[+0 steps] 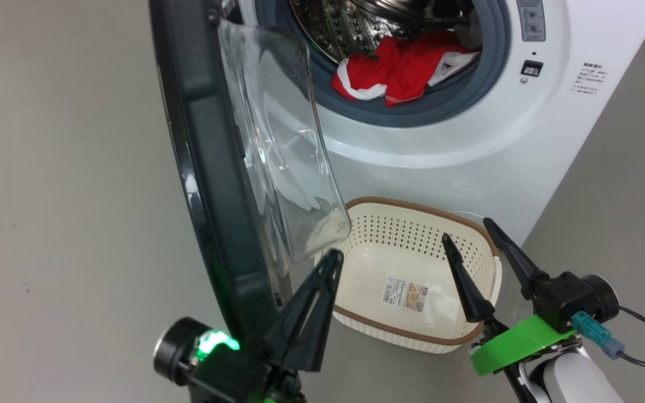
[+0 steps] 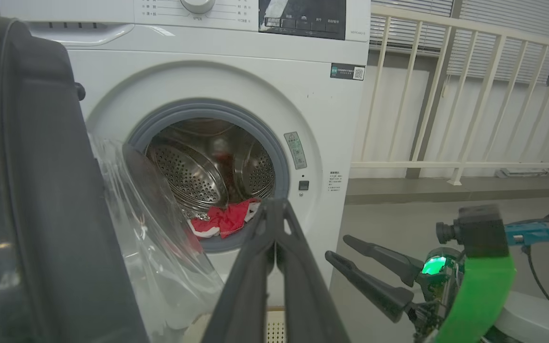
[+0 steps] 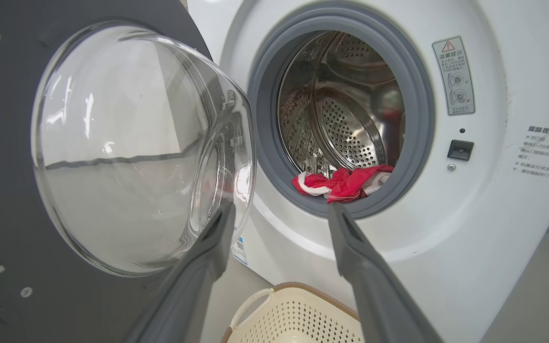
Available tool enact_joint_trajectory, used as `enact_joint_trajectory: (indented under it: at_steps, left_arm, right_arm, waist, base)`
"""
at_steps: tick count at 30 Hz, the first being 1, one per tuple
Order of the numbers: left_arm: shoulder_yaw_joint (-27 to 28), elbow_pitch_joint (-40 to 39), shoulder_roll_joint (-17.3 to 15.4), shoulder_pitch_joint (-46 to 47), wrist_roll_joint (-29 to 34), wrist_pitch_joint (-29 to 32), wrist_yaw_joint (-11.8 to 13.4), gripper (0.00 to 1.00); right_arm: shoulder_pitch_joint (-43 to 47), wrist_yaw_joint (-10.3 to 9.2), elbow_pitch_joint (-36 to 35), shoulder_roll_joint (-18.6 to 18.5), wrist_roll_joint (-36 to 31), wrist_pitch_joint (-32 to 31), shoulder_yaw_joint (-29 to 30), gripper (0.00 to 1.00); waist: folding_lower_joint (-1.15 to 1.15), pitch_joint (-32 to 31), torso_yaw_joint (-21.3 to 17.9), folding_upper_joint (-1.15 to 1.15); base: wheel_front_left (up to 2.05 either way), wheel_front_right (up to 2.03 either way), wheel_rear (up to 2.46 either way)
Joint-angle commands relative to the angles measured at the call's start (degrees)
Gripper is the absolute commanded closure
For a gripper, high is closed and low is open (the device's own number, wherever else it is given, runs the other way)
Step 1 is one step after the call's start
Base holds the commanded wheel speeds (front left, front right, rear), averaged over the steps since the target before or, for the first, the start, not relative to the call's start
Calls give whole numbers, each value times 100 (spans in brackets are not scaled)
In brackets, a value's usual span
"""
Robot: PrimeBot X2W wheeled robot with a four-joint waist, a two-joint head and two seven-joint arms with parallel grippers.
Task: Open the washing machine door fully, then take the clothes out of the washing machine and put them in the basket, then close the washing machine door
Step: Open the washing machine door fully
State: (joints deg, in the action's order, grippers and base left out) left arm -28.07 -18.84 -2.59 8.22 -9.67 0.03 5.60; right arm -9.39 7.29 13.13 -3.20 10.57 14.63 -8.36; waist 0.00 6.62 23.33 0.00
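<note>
Head view: washing machine door (image 1: 210, 168) stands roughly square to the front of the washing machine (image 1: 468, 145), edge-on to the camera, hinged on the left of the opening. It looks short of full travel to me, so I'd call step one not finished.

left gripper (image 1: 333, 256): fingers pressed together, nothing between them. It sits just beside the door's lower inner face, tip near the bottom of the glass bowl (image 1: 277, 140). Contact: can't tell. My read is that shut fingers make a stiff pusher for that inner face, so no handle grab is needed from this side.

right gripper (image 1: 467, 229): fingers spread wide, empty, hovering over the right end of the basket (image 1: 406, 232). In the right wrist view the two fingers point at the opening with the load in line between them. That reads as staged for the reach once the door is out of the way.

clothes (image 1: 401, 70): red with white trim, bunched at the front lip of the drum (image 1: 333, 28), spilling onto the lower part of the grey rubber ring (image 1: 412, 115). None in the basket.

The basket is on the floor (image 1: 65, 224) just in front of the machine, below the opening, empty bar a paper label (image 1: 405, 295). The placement makes sense: short carry, straight drop.

Catch: in the head view the bowl overlaps the basket's left end, so that end may be partly blocked. Opening the door wider should clear it.
</note>
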Motion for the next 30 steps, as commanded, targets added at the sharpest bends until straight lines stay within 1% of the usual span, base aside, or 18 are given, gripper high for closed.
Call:
enact_joint_trajectory:
  at_steps: [1,2,6,11,22,30]
  left_arm:
    - [124,-104,-66,-18,40,198,67,100]
    - [124,-104,-66,-18,40,198,67,100]
    - [101,-11,-105,-103,43,508,140,100]
    - [221,235,-173,-180,58,682,291,100]
    - [456,746,-297,-172,114,620,501,100]
    - [612,797,-334,-173,158,499,691,100]
  right_arm:
    - [-97,20,-148,32,12,37,-128,0]
    - [-97,20,-148,32,12,37,-128,0]
    - [-69,20,-145,32,14,37,-116,0]
    - [-48,20,-132,32,33,37,-156,0]
    - [-38,20,-122,32,2,37,-147,0]
    - [-51,20,-73,32,-49,37,-115,0]
  waist:
    - [0,-5,6,0]
    - [0,-5,6,0]
    - [0,-28,39,0]
    - [0,-71,57,0]
    - [0,8,57,0]
    - [0,97,156,0]
  base:
    - [0,0,0]
    - [0,0,0]
    - [0,0,0]
    - [0,0,0]
    - [0,0,0]
    - [0,0,0]
